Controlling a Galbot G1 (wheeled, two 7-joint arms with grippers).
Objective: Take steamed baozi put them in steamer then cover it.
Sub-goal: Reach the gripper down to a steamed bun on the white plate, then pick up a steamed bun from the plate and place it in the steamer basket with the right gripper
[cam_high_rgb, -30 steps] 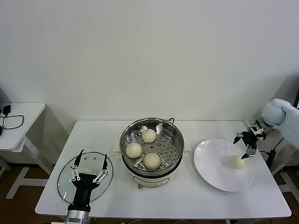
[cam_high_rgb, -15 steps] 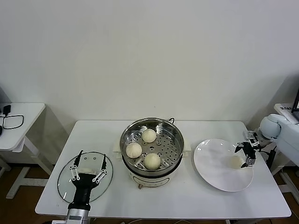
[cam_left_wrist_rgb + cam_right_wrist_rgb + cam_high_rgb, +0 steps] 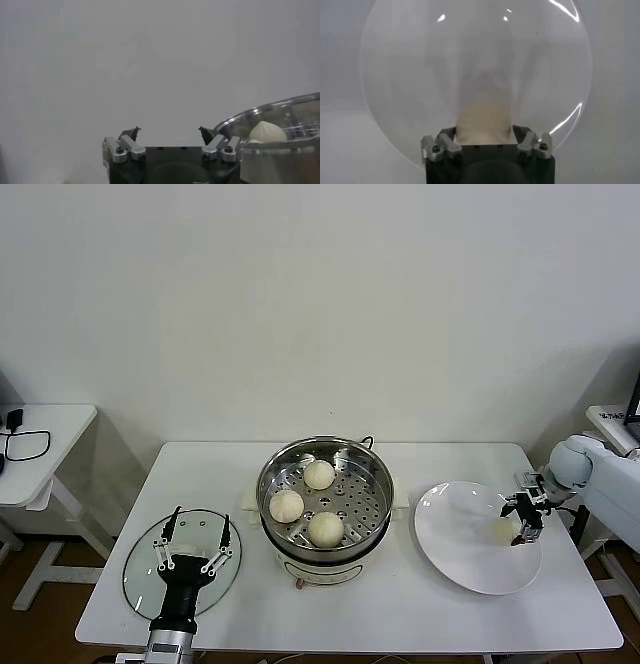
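The steamer (image 3: 325,446) stands mid-table with three steamed baozi (image 3: 319,474) on its perforated tray. A fourth baozi (image 3: 502,530) lies on the white plate (image 3: 460,554) at the right. My right gripper (image 3: 519,525) is down on it, a finger on each side of the bun (image 3: 484,120). The cover (image 3: 140,569), a glass lid, lies flat at the front left. High above it my left gripper (image 3: 200,519) hovers open and empty. The left wrist view shows that gripper (image 3: 170,131) with the steamer's rim (image 3: 280,107) beyond.
A small white side table (image 3: 40,444) with a black cable stands off to the left. The plate sits close to the table's right edge, and the steamer's white base (image 3: 320,569) faces the front edge.
My right gripper has come down a little onto the plate's baozi and its fingers are starting to close in on the bun. The left arm has stayed still.
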